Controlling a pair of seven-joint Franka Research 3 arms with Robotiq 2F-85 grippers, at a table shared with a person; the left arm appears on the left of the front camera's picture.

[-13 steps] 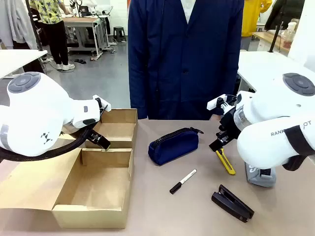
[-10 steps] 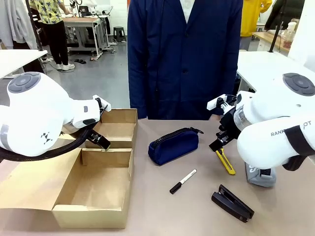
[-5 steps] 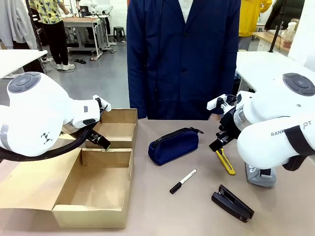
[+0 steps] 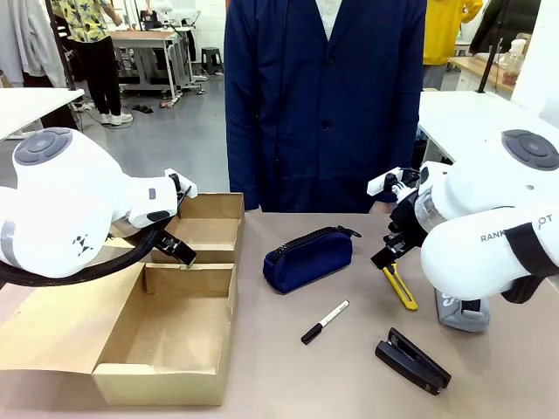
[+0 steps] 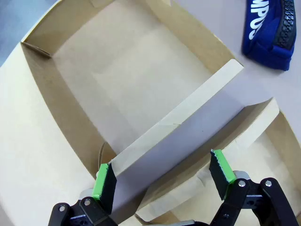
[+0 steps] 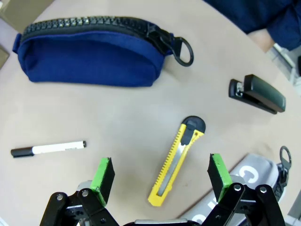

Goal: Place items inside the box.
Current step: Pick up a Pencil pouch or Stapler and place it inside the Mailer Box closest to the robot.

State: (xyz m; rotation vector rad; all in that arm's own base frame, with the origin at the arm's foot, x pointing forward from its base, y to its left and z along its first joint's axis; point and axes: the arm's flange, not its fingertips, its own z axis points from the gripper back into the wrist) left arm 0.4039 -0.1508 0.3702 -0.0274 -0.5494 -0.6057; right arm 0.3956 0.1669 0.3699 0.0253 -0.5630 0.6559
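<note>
Right of two cardboard boxes [image 4: 166, 384] lay one navy zip pouch [image 4: 310, 257], one black-and-white marker [image 4: 325, 321], one yellow utility knife [image 4: 400, 288], two black staplers [image 4: 412, 360]; left hand [image 5: 162, 174] and right hand [image 6: 160, 174] gaped wide.

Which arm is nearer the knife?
Right. The right arm holds its open jaws just over the knife. The left arm has its open jaws over the boxes, to the left of the pouch.
</note>
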